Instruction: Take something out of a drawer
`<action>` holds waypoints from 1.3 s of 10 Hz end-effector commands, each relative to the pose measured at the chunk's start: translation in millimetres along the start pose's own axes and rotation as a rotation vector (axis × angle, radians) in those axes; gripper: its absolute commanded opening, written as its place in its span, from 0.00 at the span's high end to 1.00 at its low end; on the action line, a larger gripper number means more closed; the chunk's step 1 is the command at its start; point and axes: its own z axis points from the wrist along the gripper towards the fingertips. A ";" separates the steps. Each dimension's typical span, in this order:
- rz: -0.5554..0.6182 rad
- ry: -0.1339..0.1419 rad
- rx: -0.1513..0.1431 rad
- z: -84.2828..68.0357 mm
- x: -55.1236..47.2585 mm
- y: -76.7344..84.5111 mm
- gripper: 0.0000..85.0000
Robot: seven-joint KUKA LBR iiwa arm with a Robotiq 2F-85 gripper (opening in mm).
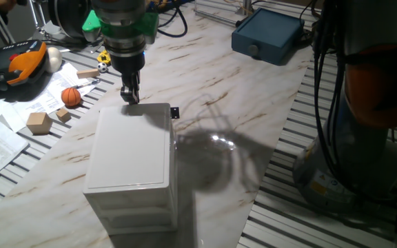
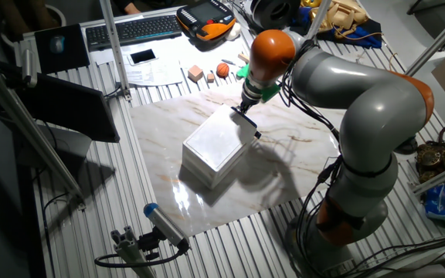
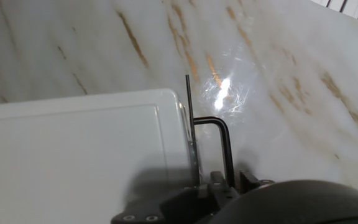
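- The wooden block of the task cannot be seen in any view; whether it lies inside the cabinet I cannot tell.
- The white cabinet (image 1: pixel 133 155) stands on the marble table (image 1: pixel 253 89), and its drawers look closed in one fixed view; the fronts of the drawers face away there.
- The end of the top drawer's black handle (image 1: pixel 175 112) plate sticks out at the cabinet's far right corner, about 1 o'clock from the middle of the top.
- In the hand view the handle (image 3: pixel 219 146) is a thin black loop at 3 o'clock from the cabinet's top edge (image 3: pixel 73 155).
- The gripper (image 1: pixel 129 94) hangs at the far edge of the cabinet, right at the handle; its fingers look close together, but open or closed I cannot tell.
- At 9 o'clock from the gripper lie an orange ball (image 1: pixel 71 96) and small wooden cubes (image 1: pixel 39 122), off the marble.
- A blue box (image 1: pixel 267 36) rests at 1 o'clock, well apart.
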 end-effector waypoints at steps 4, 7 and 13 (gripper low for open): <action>0.000 0.001 0.007 3.1 1.3 -1.6 0.80; -0.002 0.006 0.026 4.7 0.6 -1.6 0.80; 0.011 0.009 0.036 6.7 0.9 -0.9 0.80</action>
